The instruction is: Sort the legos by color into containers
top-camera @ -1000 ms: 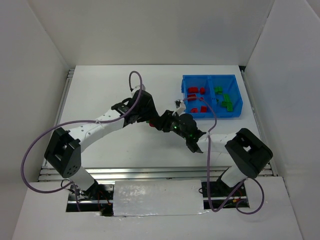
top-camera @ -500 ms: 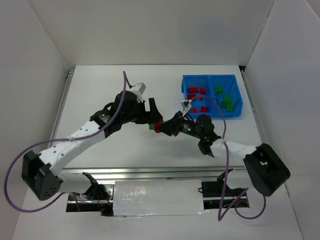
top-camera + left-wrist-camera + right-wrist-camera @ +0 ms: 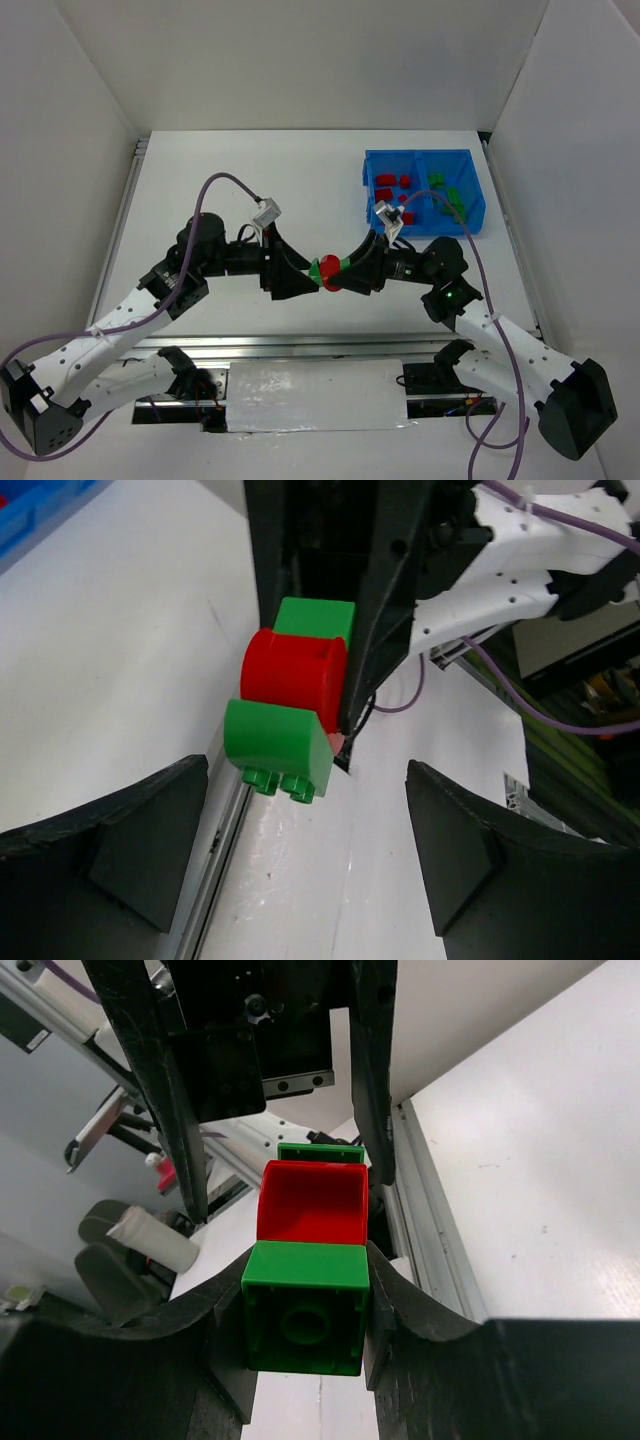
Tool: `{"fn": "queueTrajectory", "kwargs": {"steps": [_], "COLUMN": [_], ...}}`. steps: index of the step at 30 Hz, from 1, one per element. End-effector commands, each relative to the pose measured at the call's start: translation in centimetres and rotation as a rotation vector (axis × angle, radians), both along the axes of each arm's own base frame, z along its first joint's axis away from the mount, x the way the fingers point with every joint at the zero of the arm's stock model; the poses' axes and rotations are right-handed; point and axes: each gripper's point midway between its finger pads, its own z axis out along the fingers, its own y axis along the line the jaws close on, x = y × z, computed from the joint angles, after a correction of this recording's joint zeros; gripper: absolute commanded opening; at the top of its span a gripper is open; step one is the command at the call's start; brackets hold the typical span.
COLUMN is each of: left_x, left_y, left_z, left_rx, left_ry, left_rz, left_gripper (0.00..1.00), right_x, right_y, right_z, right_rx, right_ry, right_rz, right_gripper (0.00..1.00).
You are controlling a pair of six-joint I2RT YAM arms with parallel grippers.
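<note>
A small stack of legos, green, red, green [image 3: 327,270], is held in the air between my two grippers at the middle of the table. My right gripper [image 3: 345,273] is shut on the stack's near green brick [image 3: 305,1305], with the red brick [image 3: 310,1200] beyond it. My left gripper [image 3: 303,277] faces the stack from the left, open, with its fingers [image 3: 110,850] apart and the stack [image 3: 290,695] just ahead of them, untouched. The blue bin [image 3: 420,153] stands at the back right, with red bricks [image 3: 392,185] in its left compartment and green bricks [image 3: 450,200] in its right.
White walls enclose the table on three sides. A metal rail [image 3: 300,345] runs along the near edge, just below the grippers. A corner of the blue bin [image 3: 30,510] shows in the left wrist view. Purple cables [image 3: 225,182] loop off both arms.
Both arms have swung nearer to the front edge and turned to face each other. The brick stack has moved with the right gripper, and shows more plainly now.
</note>
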Motion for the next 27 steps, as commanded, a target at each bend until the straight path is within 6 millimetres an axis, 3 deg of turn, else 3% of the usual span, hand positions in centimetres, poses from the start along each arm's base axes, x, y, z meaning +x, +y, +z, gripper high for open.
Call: {"fn": "queueTrajectory", "kwargs": {"steps": [1,18,23,25,26,27], "left_x": [-2.0,-1.7,-2.1,-1.8,-1.7,-1.6], "left_y": [-0.2,-1.0,-1.3,-1.3,-1.3,-1.2], "left_z": [3.6,2.9,2.4,2.5,2.4,2.4], "left_rx": [-0.114,-0.113,-0.116,-0.114,-0.106,-0.103], "left_ry": [-0.103,-0.070,-0.046,-0.051,-0.047,-0.053], "left_rz": [-0.112,-0.144,-0.189,-0.174,-0.165,-0.156], "left_gripper": [0.91,0.67,0.67,0.53,0.36,0.29], "right_x": [-1.5,-2.7,-2.6,-2.7,-2.6,-2.5], "right_y": [-0.1,1.3,1.3,1.3,1.3,1.3], "right_z": [2.4,3.5,3.9,3.8,3.7,3.4], "right_rx": [0.035,0.070,0.072,0.070,0.067,0.062], "right_ry": [-0.021,-0.044,-0.053,-0.053,-0.054,-0.051], "right_rz": [0.058,0.124,0.118,0.119,0.117,0.113], "right_gripper": [0.01,0.01,0.01,0.01,0.01,0.03]}}
